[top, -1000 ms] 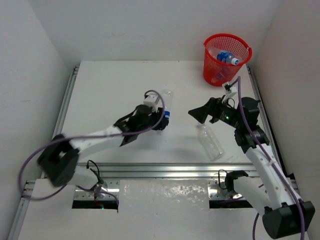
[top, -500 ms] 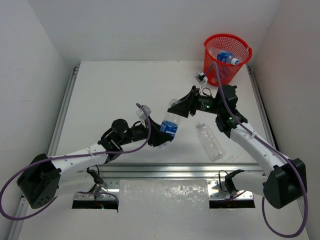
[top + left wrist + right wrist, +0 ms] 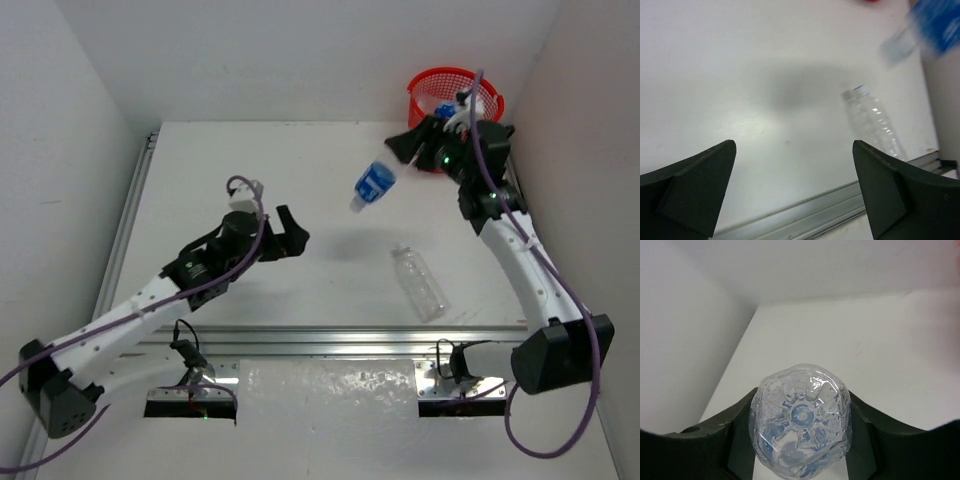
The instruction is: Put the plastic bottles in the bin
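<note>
A blue-labelled plastic bottle (image 3: 373, 184) hangs in the air, cap pointing down and to the left, with my right gripper (image 3: 400, 152) shut on its base end. In the right wrist view the bottle's ribbed clear base (image 3: 800, 432) fills the gap between the right gripper's (image 3: 800, 440) two fingers. The red mesh bin (image 3: 478, 85) stands just behind that gripper at the back right, partly hidden by the arm. An unlabelled clear bottle (image 3: 420, 283) (image 3: 873, 120) lies on the table. My left gripper (image 3: 291, 232) (image 3: 792, 147) is open, holds nothing, and sits left of both bottles.
White walls close in the table (image 3: 250, 170) at the back and on both sides. An aluminium rail (image 3: 330, 340) runs along the near edge. Something blue and white (image 3: 441, 108) shows inside the bin behind the right arm.
The left gripper opened, let go of the blue-labelled bottle and drew back to the left. The right gripper closed on that bottle and carried it up and back towards the bin.
</note>
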`<action>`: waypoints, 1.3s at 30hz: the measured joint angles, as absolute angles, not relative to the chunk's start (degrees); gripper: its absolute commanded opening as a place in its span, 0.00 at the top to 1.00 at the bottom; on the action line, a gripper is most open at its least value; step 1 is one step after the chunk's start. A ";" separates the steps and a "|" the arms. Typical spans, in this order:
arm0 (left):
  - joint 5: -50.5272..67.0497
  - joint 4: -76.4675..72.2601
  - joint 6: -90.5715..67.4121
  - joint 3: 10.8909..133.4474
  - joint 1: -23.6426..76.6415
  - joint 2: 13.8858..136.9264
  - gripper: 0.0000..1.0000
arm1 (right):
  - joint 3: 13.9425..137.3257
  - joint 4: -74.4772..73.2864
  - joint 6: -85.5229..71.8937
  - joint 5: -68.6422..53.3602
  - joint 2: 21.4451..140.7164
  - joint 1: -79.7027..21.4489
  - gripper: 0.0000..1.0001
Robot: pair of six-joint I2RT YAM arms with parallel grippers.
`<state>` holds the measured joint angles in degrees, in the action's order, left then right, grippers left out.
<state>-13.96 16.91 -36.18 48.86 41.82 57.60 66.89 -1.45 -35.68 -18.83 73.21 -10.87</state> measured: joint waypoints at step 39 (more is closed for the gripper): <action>-16.27 34.74 -28.23 44.12 41.91 38.83 0.00 | 133.40 14.94 -6.72 25.67 134.45 1.04 0.01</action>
<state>-16.27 34.74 -28.23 44.12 41.91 38.83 133.40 14.94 -6.72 25.67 134.45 1.04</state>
